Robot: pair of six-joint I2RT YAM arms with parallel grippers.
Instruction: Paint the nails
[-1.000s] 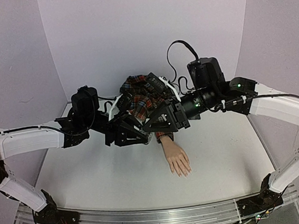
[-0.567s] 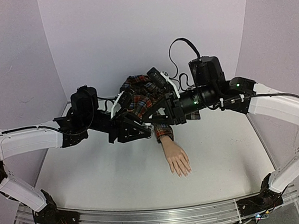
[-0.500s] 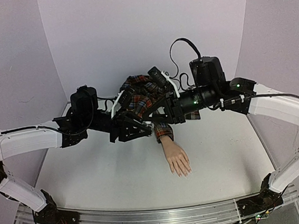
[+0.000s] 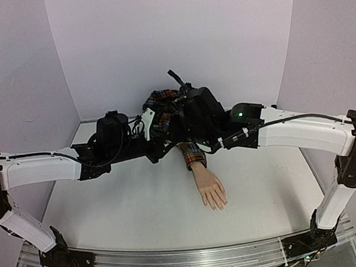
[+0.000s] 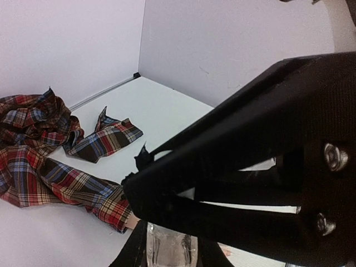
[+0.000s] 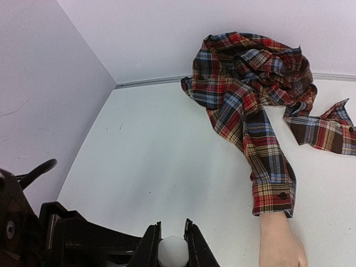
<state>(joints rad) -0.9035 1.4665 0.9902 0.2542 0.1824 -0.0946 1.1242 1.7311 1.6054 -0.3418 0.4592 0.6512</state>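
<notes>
The pale mannequin hand (image 4: 210, 189) lies flat on the table, coming out of a red-blue plaid sleeve (image 4: 191, 154). Its nails (image 4: 218, 206) are tiny and show no detail; in the right wrist view only its wrist (image 6: 281, 242) shows. My left gripper (image 5: 169, 247) is shut on a small clear glass bottle (image 5: 168, 251), held above the table left of the sleeve. My right gripper (image 6: 172, 245) is shut on the bottle's white round cap (image 6: 172, 253) from above. In the top view both grippers meet around (image 4: 160, 144), and the bottle is hidden there.
The crumpled plaid shirt (image 6: 250, 78) lies at the back against the white wall, with one loose cuff (image 6: 325, 130) to its right. The right gripper's black body (image 5: 267, 150) fills much of the left wrist view. The left gripper's body (image 6: 72, 242) sits under the right fingers.
The right arm has swung left and turned its wrist over the left gripper. Both grippers are still together above the table, left of the sleeve. The mannequin hand has not moved.
</notes>
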